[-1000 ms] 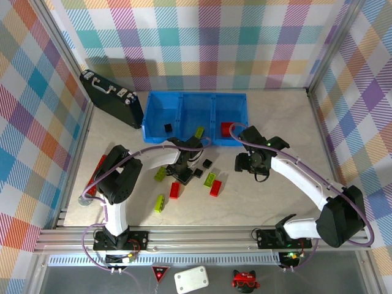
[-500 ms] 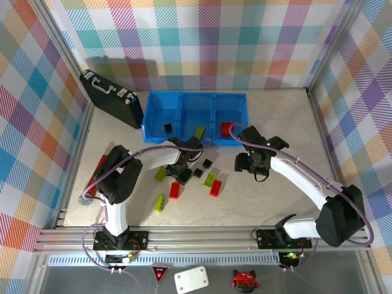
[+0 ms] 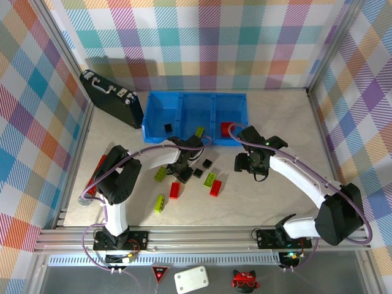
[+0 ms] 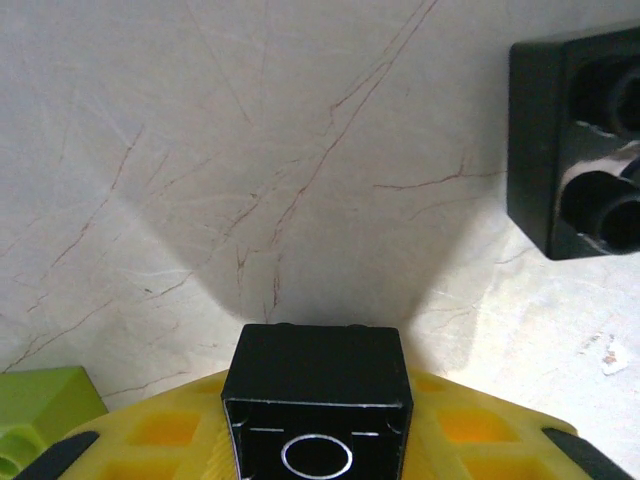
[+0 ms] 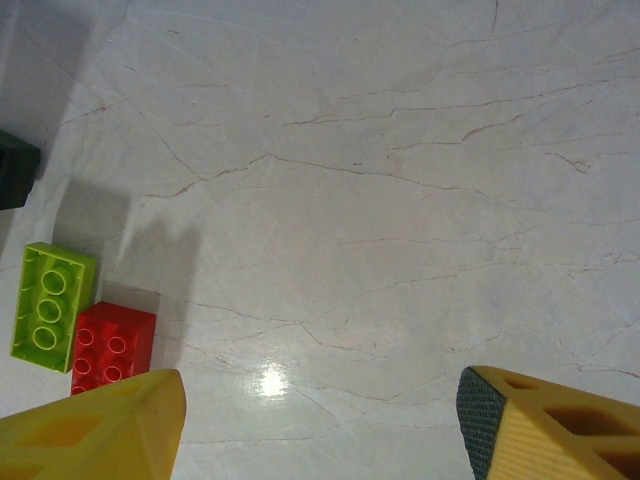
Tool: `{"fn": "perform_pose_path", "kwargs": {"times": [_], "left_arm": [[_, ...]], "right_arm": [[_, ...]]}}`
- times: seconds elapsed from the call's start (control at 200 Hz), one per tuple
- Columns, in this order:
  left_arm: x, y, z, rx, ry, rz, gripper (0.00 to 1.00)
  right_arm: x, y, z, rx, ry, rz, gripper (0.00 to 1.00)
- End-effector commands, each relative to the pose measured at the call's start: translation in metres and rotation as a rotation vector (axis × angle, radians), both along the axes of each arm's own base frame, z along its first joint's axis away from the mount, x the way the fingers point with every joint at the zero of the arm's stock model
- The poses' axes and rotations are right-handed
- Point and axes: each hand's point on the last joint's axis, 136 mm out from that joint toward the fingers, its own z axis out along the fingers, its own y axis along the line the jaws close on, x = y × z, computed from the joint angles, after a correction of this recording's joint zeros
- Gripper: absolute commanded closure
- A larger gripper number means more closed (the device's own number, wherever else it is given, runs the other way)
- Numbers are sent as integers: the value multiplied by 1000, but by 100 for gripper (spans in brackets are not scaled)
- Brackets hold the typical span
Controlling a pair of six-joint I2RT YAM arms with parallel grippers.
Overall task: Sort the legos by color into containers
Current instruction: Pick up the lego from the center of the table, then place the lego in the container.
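Containers (image 3: pixel 195 95) hold three legos (image 3: pixel 227 128), one per colour. Several remain mid-table (image 3: pixel 275 122). Left gripper (image 4: pixel 316 445) grasps black brick (image 4: pixel 316 395); right gripper (image 5: pixel 320 420) released.

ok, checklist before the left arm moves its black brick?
1. Black brick gripped in left pincer: ok.
2. Brick lifted off the table: cannot tell.
3. Neighbouring black brick apart from it: ok.
4. Leftmost bin already holds black: ok.
5. Right pincer open, empty: ok.
6. Right arm off the route to that bin: ok.
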Motion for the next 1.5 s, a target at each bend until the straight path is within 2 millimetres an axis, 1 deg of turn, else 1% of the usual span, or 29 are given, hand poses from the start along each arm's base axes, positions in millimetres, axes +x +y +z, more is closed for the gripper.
{"fn": "perform_pose_path", "kwargs": {"times": [0.0,0.18,0.33,0.51,0.615,0.915,1.12,1.265,1.38,1.495], "left_arm": [[7,-13,24,-77,-58,20,64],[20,-7,38,-99,-108,115,64],[36,6,51,-112,-181,252,64],[49,21,57,-132,-243,424,64],[55,28,62,-138,-276,495,64],[81,53,92,-131,-348,547,63],[111,73,115,-149,-386,572,63],[137,81,124,-173,-397,578,63],[158,85,126,-169,-405,576,63],[176,89,119,-165,-399,588,63]], "right_arm": [[2,1,6,-4,-10,17,27],[0,-1,6,-8,-13,13,27],[0,0,6,-5,-10,11,27],[-1,-1,5,-3,-9,10,27],[-2,-1,5,-3,-7,10,27],[-6,-5,7,-7,-12,9,27],[-8,-6,9,-4,-15,1,27],[-9,-7,9,-6,-16,-1,27],[-10,-8,11,-9,-15,0,27],[-11,-10,14,-10,-22,-3,27]]}}
